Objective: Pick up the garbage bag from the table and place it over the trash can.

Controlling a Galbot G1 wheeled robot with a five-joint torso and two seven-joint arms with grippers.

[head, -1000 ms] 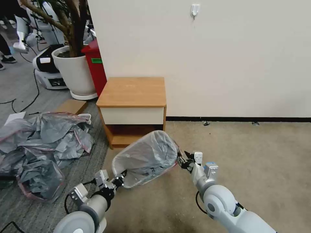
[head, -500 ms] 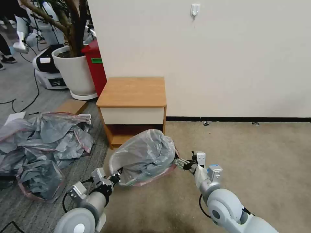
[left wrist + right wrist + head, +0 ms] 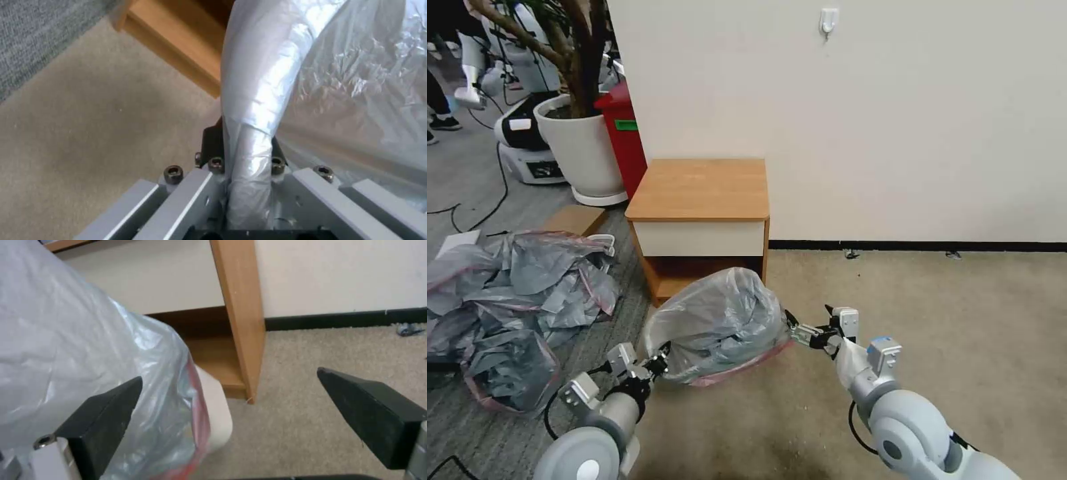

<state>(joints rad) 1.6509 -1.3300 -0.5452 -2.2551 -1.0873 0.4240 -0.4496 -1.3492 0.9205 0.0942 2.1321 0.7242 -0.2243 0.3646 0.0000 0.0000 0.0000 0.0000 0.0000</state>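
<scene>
The bench [image 3: 699, 190] stood bare, right behind the work. The garbage bag [image 3: 717, 320] was draped over the trash can [image 3: 217, 406] on the floor (nearly done, I judged). The left pincer [image 3: 657, 365] gripped a bag fold; the right pincer [image 3: 810, 328] gaped, holding nothing.
</scene>
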